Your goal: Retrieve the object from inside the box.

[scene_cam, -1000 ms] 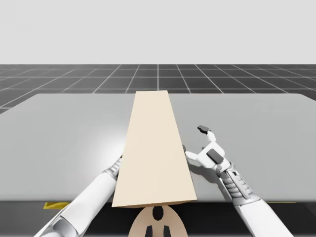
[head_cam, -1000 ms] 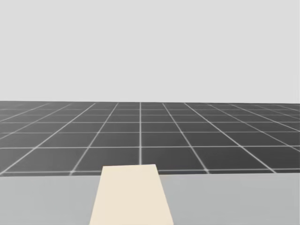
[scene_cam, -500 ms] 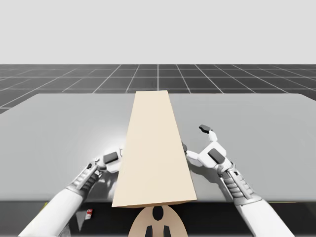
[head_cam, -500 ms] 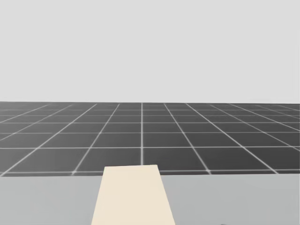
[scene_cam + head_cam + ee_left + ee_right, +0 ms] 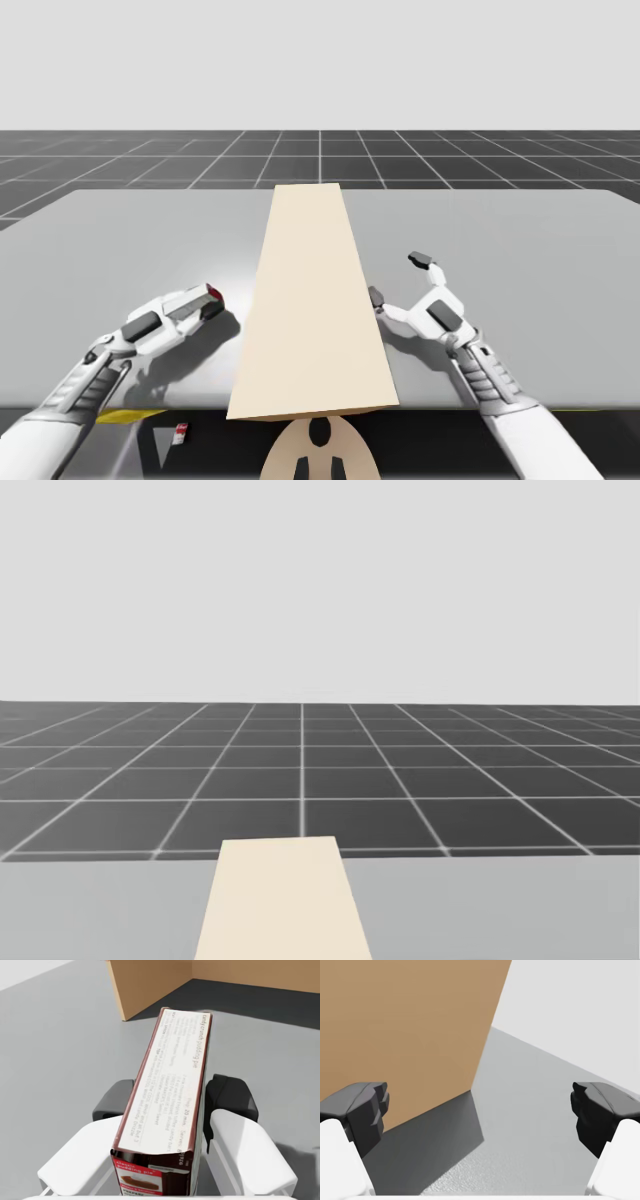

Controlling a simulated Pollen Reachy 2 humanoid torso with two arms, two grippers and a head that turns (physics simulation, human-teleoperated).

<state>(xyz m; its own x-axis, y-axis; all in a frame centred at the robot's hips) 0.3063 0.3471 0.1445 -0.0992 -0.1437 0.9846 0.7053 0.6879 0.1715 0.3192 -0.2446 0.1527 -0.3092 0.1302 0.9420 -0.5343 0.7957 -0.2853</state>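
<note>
My left gripper (image 5: 172, 1100) is closed on a small dark red cardboard carton (image 5: 175, 1060); both fingers press its two broad faces from the sides, near the end closest to my wrist, and the long part of the carton sticks out ahead of the fingers. In the high view the left gripper (image 5: 195, 305) lies low over the grey table (image 5: 550, 260), beside the left wall of the tall beige cardboard box (image 5: 312, 310) and apart from it; so the carton is outside the box, in my hand. I cannot tell whether it touches the table.

My right gripper (image 5: 398, 279) is spread wide and holds nothing; it stands at the right wall of the box, with one finger close to that wall; the right wrist view shows the brown wall (image 5: 405, 1030) beside the open fingers (image 5: 362, 1110).

I judge the carton to be light and stiff, but thin-walled; a hard squeeze may dent it; the printed faces look smooth, so it may slip. Because the grip is at one end, the free end could swing down; a hold nearer the middle would be safer.
</note>
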